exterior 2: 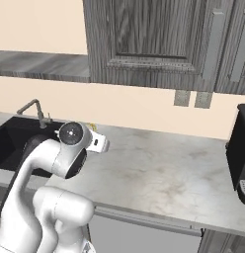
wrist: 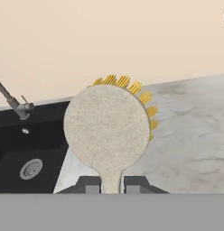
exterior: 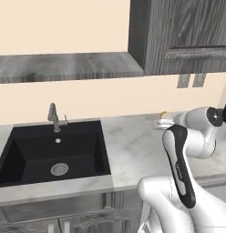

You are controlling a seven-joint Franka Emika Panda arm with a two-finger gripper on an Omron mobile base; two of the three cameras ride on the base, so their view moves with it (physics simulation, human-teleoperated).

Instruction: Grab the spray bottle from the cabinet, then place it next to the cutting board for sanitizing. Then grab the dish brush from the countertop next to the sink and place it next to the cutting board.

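With my gripper [wrist: 112, 184] clenched on the pale wooden, yellow-bristled dish brush [wrist: 107, 131], raised just right of the black rectangular sink [wrist: 28, 149], I'd carry it level and slowly toward the cutting board.

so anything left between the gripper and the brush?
No. The gripper is shut on the brush: its handle sits between the fingertips, the round head with yellow bristles sticking out ahead, above the countertop beside the sink. The cutting board isn't in frame, so the onward path can't be judged.
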